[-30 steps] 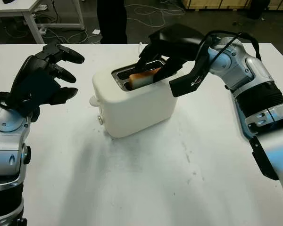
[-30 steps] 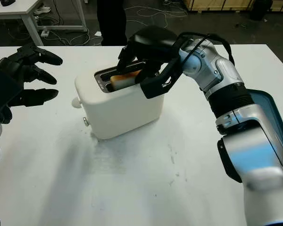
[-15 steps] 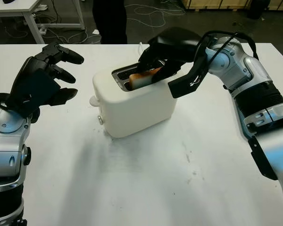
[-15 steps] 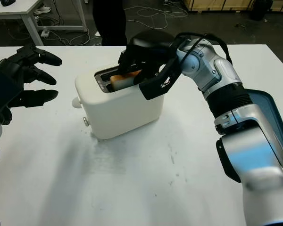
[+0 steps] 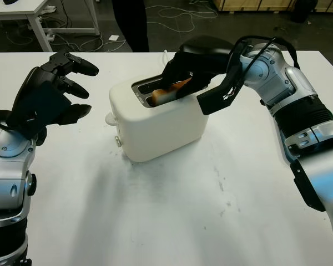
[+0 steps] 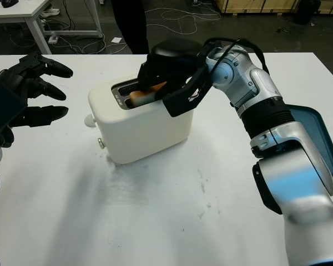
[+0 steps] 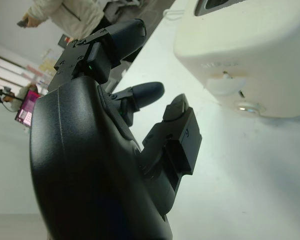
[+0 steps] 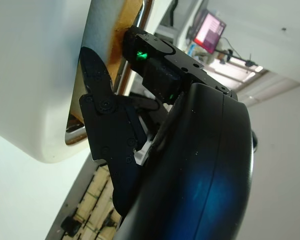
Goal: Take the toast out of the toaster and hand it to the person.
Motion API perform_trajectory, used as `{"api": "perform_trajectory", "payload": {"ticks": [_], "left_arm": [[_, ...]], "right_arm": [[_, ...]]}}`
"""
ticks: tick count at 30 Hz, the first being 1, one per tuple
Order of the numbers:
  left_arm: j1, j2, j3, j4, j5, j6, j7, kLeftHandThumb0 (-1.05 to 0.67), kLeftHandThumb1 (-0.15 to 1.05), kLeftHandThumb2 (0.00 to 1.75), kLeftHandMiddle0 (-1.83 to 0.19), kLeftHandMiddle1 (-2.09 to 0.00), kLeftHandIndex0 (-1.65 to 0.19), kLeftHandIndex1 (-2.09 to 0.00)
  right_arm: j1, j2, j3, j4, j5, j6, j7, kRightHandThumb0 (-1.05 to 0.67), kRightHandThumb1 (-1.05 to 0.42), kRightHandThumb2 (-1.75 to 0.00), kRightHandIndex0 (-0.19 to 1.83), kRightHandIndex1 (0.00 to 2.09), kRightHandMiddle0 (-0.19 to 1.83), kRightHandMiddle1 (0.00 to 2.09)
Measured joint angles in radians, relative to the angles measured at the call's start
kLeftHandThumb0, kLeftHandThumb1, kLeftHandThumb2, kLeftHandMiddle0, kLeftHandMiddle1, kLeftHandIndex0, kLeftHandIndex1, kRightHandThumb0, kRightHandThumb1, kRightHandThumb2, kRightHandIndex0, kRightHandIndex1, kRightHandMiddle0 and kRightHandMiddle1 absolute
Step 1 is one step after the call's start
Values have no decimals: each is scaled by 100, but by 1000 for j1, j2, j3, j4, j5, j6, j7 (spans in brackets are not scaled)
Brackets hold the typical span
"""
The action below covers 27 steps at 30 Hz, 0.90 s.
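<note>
Near the centre of the head-camera frame, on the white table: a cream-white, rounded plastic toaster, slots facing up. In the slot nearer the table's near edge, a golden-brown slice of toast, tilted and partly risen above the rim. Over the toaster's upper right, the black three-fingered right hand, fingers closed around the toast, one reaching down into the slot (in the right wrist view, a fingertip pressed against the pale bread face beside the metal slot edge). At the left of the frame, the black left hand, raised above the table, holding nothing, palm turned toward the toaster and well apart from it. At the top edge, beyond the table, a person's dark-clothed legs standing on the floor. At the right edge of the right eye view, a blue tray partly hidden behind the right arm.
</note>
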Motion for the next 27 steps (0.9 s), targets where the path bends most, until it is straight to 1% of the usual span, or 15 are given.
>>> {"api": "perform_trajectory", "payload": {"ticks": [5,7,8,10,11,12,13,15,17,18,20,23,27], "left_arm": [[0,0,0,0,0,-1,0,45,92,34,-23,-153,-21,-122],[0,0,0,0,0,0,0,45,92,33,-23,-152,-21,-122],[0,0,0,0,0,0,0,45,92,34,-23,-152,-21,-122],[0,0,0,0,0,5,1,45,92,34,-23,-151,-21,-121],[0,0,0,0,0,8,2,45,92,35,-23,-151,-20,-121],[0,0,0,0,0,10,3,46,92,35,-23,-151,-20,-121],[0,0,0,0,0,11,3,46,92,36,-23,-151,-20,-121],[0,0,0,0,0,11,3,47,92,36,-23,-151,-21,-121],[0,0,0,0,0,10,3,48,92,37,-23,-152,-21,-121],[0,0,0,0,0,10,3,47,92,37,-23,-153,-21,-122],[0,0,0,0,0,10,3,46,92,36,-23,-153,-21,-122],[0,0,0,0,0,10,3,45,92,35,-23,-153,-21,-122],[0,0,1,0,0,9,3,45,92,35,-24,-154,-22,-123]], "right_arm": [[-2,0,1,13,9,-9,3,-28,-73,-2,96,109,129,13],[-3,0,2,17,11,-9,5,-30,-74,-1,96,120,129,15],[-3,0,2,17,11,-9,5,-35,-76,-1,96,133,130,17],[-3,0,5,18,10,-9,4,-43,-80,-2,97,143,130,20],[-3,0,10,20,4,-11,-5,-50,-85,-2,99,147,127,30],[-3,-1,17,20,-10,-14,-20,-53,-88,-1,99,149,117,52],[-3,-2,25,20,-31,-19,-42,-56,-90,-5,102,154,107,84],[-3,-6,44,18,-85,-37,-114,-59,-92,-16,109,166,96,133],[-3,-15,65,18,-149,-64,-203,-58,-92,-22,112,172,91,158],[-4,-20,74,18,-175,-80,-243,-54,-92,-26,114,173,91,168],[-5,-29,87,21,-216,-101,-305,-51,-92,-30,115,174,91,173],[-16,-32,98,42,-240,-117,-355,-47,-92,-33,113,175,87,174],[-25,-38,102,71,-257,-131,-398,-43,-92,-30,109,175,82,175]]}}
